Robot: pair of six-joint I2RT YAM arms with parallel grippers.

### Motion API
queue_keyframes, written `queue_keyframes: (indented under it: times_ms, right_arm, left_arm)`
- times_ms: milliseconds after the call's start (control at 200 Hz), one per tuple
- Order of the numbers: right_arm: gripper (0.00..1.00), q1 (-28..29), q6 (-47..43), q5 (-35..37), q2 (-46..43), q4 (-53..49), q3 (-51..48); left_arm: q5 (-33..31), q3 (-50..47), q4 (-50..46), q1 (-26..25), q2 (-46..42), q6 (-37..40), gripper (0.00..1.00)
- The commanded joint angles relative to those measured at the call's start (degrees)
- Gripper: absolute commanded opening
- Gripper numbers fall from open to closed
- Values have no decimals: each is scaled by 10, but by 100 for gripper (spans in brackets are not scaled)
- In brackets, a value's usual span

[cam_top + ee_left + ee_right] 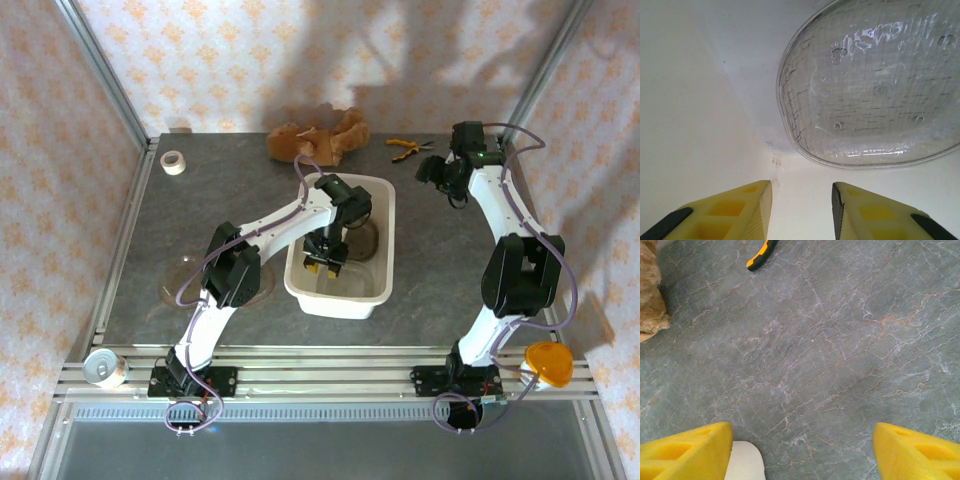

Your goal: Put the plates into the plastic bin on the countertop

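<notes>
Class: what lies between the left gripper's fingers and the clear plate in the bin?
Left wrist view: only the bare white plastic bin separates the left gripper from the plate.

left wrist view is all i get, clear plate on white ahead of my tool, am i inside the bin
Observer: Yes. From above, the left tool is down inside the plastic bin, and that plate in the bin lies just beyond it.
Operator: any plates outside the bin
Observer: A faint round outline, probably a plate on the countertop, lies left of the bin, partly under the left arm.
Operator: where's the right tool
Observer: The right tool is open over bare countertop, right of the bin.
</notes>
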Motion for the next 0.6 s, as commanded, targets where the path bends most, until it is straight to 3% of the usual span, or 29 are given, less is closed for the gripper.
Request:
queue_keyframes:
  times_ms: [0,270,591]
  right_arm:
    - [74,-4,-10,15,9,5,23]
    - [74,-3,-10,13,14,5,34]
    - [74,-4,-8,12,16,0,66]
  left_arm:
    - [-29,32,-36,-2,4,0,39]
    - [-52,97,-33,12,-3,1,41]
    - [-67,202,15,91,-35,-28,44]
